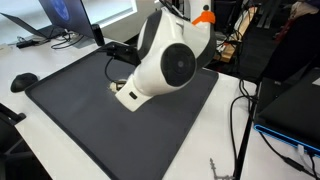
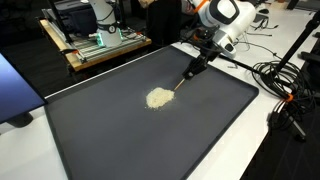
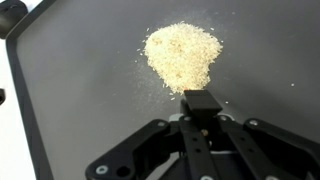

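A small heap of pale beige grains (image 3: 183, 55) lies on a large dark mat (image 3: 70, 100). It also shows near the mat's middle in an exterior view (image 2: 158, 98). My gripper (image 3: 200, 118) is shut on a thin tan stick (image 3: 201, 103), whose tip sits at the near edge of the heap. In an exterior view the gripper (image 2: 201, 60) hangs over the mat's far right part, with the thin tool (image 2: 185, 78) slanting down toward the grains. In another exterior view the white arm (image 1: 165, 65) hides the heap and the gripper.
The mat (image 1: 100, 130) lies on a white table. A laptop (image 1: 65, 20) and a mouse (image 1: 23, 81) sit beyond its corner. Cables (image 2: 280, 85) trail along the table's right edge. A wooden cart with equipment (image 2: 95, 45) stands behind the table.
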{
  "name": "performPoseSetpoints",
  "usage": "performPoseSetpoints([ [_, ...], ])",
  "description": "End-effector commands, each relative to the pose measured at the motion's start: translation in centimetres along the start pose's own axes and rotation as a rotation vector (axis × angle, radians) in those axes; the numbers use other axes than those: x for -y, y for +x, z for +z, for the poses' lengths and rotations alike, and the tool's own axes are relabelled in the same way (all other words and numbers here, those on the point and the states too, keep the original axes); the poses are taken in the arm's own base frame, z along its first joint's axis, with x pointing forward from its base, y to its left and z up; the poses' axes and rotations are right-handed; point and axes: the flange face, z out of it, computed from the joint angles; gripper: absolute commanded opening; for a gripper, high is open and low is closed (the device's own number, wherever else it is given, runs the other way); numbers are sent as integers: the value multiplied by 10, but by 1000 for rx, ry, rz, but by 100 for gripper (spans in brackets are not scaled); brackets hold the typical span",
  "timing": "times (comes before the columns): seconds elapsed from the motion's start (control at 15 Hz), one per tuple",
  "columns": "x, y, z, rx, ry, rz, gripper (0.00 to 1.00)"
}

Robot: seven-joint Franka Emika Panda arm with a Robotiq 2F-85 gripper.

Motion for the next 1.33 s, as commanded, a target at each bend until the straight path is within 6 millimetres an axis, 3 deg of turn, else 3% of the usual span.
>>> performPoseSetpoints([
  [0.0, -37, -51, -1, -82, 174, 32, 3],
  [0.33, -81, -122, 30, -229, 371, 173, 3],
  [0.67, -103, -186, 76, -404, 536, 344, 3],
  [0.93, -109, -218, 104, -548, 626, 479, 3],
  [1.27, -102, -236, 125, -583, 628, 574, 3],
])
